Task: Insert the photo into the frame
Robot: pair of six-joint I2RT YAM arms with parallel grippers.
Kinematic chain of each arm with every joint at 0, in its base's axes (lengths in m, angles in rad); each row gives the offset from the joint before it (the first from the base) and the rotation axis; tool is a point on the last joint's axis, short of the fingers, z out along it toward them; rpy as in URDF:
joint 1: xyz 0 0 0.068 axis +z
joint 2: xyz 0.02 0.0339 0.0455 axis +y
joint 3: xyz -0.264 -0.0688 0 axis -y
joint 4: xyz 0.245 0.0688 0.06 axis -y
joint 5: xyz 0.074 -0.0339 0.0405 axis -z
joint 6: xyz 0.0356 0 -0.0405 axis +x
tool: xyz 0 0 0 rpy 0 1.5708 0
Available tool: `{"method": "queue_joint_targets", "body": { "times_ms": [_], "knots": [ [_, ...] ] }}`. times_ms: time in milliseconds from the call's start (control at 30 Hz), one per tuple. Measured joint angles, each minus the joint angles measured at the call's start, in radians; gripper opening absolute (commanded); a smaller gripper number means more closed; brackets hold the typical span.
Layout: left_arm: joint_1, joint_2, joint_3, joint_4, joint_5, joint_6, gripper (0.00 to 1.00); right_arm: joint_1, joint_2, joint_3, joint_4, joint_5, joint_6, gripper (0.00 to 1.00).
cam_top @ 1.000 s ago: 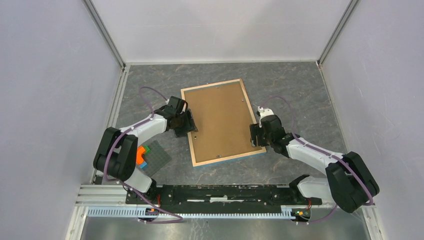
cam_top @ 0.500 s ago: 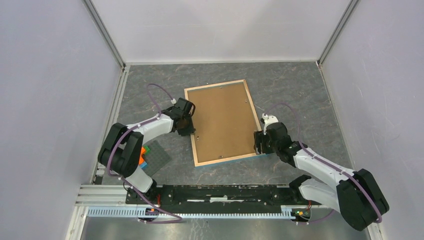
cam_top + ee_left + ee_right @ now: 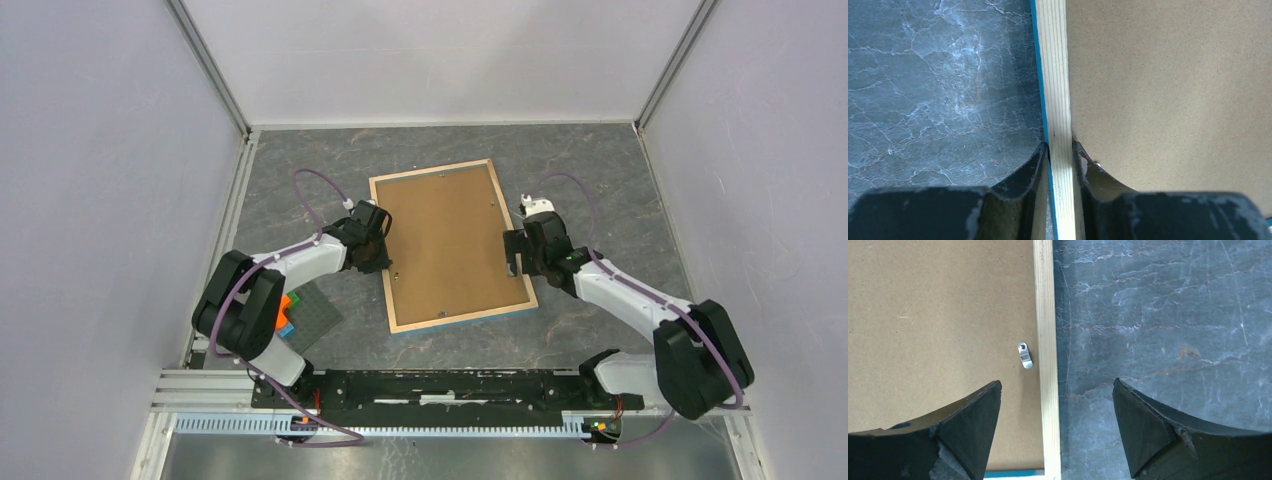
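Note:
The frame [image 3: 385, 266] lies face down mid-table, light wood back up, with a blue edge showing. A brown backing board [image 3: 450, 240] fills its middle. The photo is hidden. My left gripper [image 3: 380, 250] is shut on the frame's left rail [image 3: 1058, 100], one finger on each side. My right gripper [image 3: 517, 252] is open above the frame's right rail [image 3: 1045, 315], its fingers [image 3: 973, 420] spread wide, one over the board and one over the table. A small metal clip [image 3: 1024, 355] sits on the board beside that rail.
Coloured bricks and a dark grey baseplate [image 3: 305, 312] lie left of the frame near my left arm's base. Grey walls enclose the marbled table [image 3: 600, 180] on three sides.
The frame has turned a little clockwise and shifted right in my left gripper's hold. My right gripper has moved up along the right rail from near the frame's lower corner.

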Motion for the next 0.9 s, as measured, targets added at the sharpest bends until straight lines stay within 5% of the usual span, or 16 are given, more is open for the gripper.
{"method": "queue_joint_targets", "body": {
  "times_ms": [600,900],
  "knots": [
    [-0.001,-0.010,-0.016,0.021,-0.002,0.000,0.02,-0.002,0.196,0.053,0.060,-0.035,-0.051,0.56],
    [-0.002,-0.010,-0.016,0.024,-0.001,0.001,0.02,-0.001,0.220,0.056,0.106,-0.031,-0.069,0.15]
  ]
}}
